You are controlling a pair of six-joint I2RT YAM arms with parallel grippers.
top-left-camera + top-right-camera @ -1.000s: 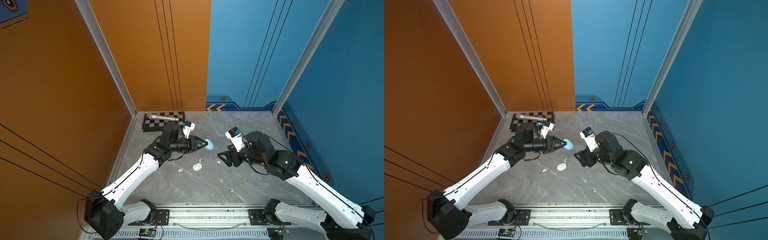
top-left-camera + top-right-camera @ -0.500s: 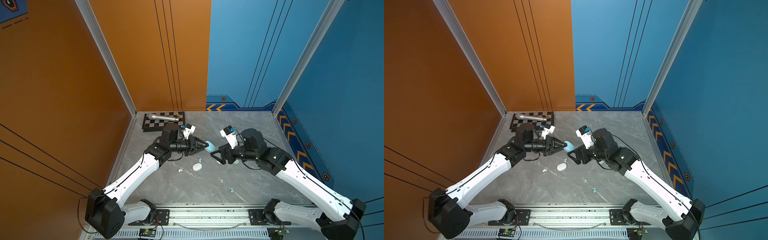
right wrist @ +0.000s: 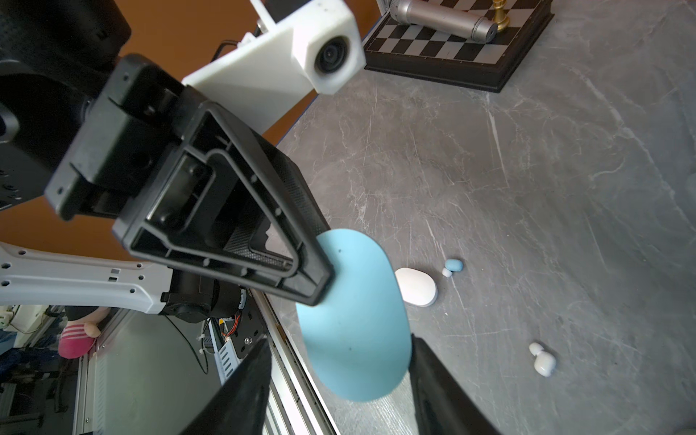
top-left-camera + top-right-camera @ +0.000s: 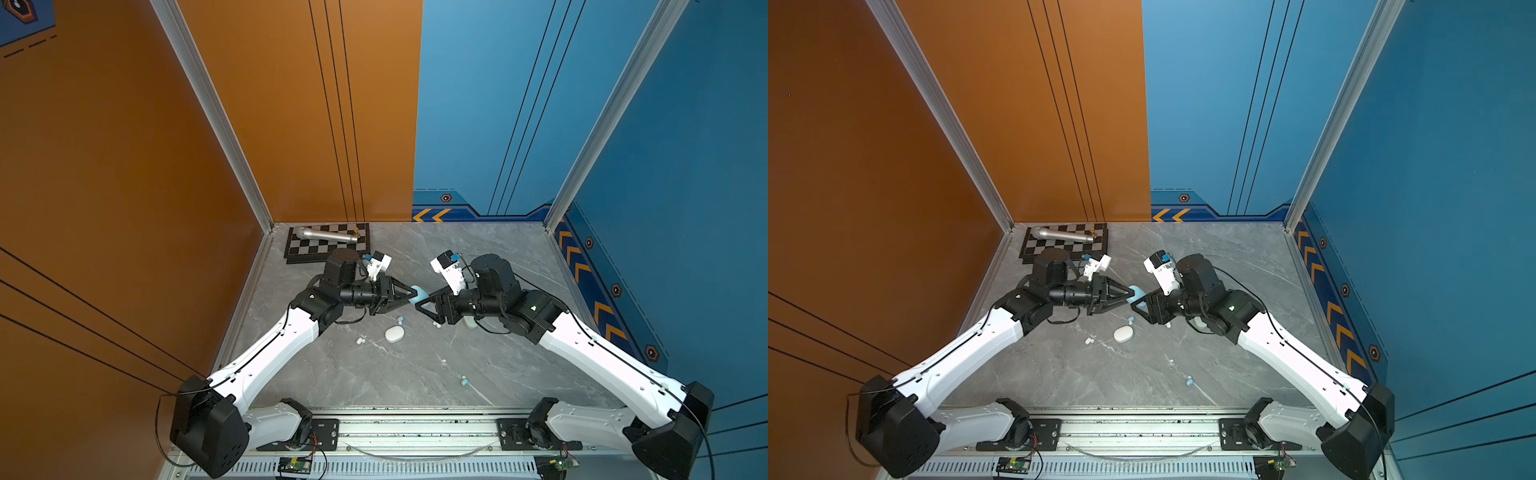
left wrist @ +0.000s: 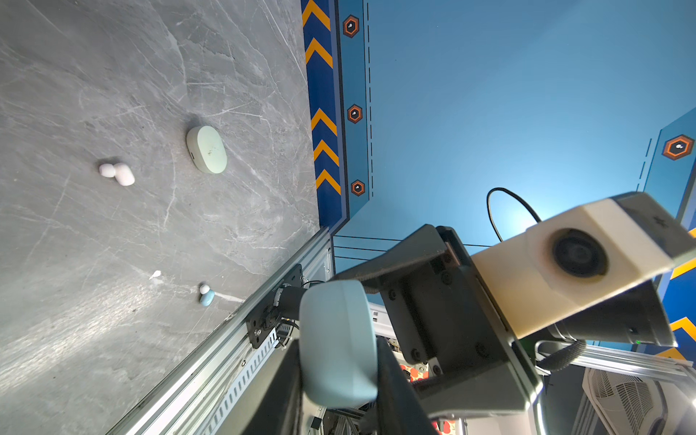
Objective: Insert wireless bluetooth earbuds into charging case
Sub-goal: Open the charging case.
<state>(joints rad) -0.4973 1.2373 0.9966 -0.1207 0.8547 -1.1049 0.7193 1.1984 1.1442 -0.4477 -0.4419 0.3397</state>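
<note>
Right wrist view: clenched left hand gripping blue case, lifted clear of tabletop. Right hand spread, straddling that case; one finger at its edge, gap showing at the other. Down on tabletop, far below both hands: white case, blue earbud just beside it, white earbud farther out. Left wrist view: green case, pale earbuds near it, second blue earbud, all lying well apart from left hand.
</note>
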